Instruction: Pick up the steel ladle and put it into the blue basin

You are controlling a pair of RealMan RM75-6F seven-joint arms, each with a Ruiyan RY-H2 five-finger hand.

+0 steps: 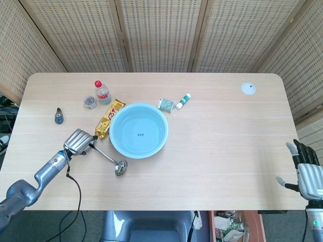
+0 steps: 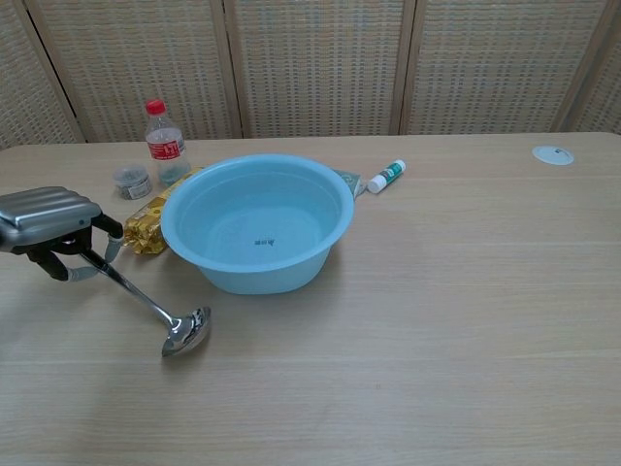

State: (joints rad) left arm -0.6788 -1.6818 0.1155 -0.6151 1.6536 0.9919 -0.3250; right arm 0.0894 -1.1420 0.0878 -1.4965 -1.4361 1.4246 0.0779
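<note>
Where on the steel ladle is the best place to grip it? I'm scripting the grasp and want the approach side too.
Grip the steel ladle at the upper end of its thin handle, coming from the robot's left, as the left hand does now. The handle slants up toward that side, while the bowl end sits low by the blue basin, which probably crowds an approach from there.

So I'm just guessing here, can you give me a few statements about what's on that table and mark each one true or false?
1. The left hand holds the steel ladle by its handle. True.
2. The ladle's bowl lies inside the blue basin. False: it is outside, in front of the basin.
3. The right hand holds the water bottle. False: it holds nothing, off the table's right end.
4. A gold snack packet lies beside the basin. True.
5. The basin holds several items. False: it holds nothing.
</note>
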